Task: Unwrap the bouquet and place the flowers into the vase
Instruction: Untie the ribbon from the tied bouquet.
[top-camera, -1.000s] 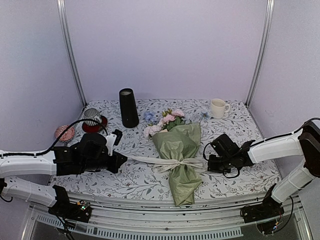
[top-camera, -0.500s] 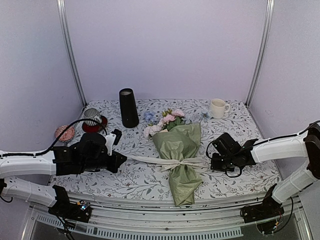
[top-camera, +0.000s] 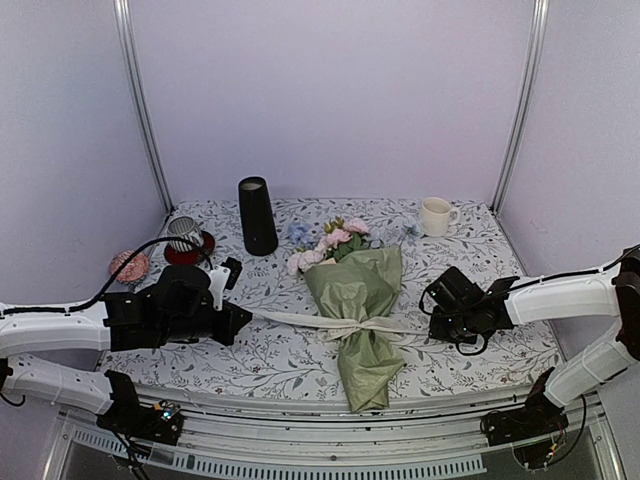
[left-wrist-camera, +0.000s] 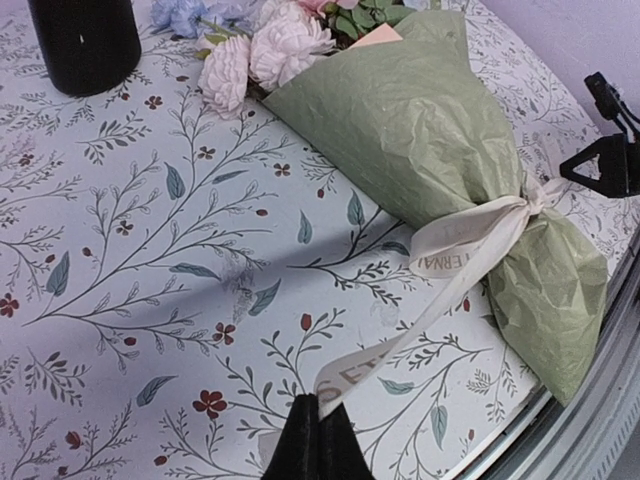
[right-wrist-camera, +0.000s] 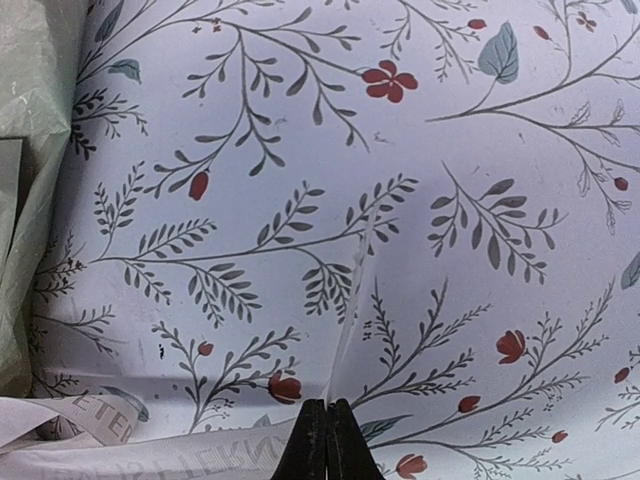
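step: untying, lol | left end effector (left-wrist-camera: 318, 408) + right end effector (right-wrist-camera: 327, 412) each pinching the cream ribbon (left-wrist-camera: 455, 248) on the sage-green paper-wrapped bouquet (left-wrist-camera: 420, 130) | next: pull apart, pop knot

lab booth, plain walls (top-camera: 330, 90), metal frame (top-camera: 141, 100)

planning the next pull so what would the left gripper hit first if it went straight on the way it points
Going straight the way it points, the left gripper would likely first meet the cloth-covered table, short of the bouquet. Only tablecloth lies between, as far as the view shows.
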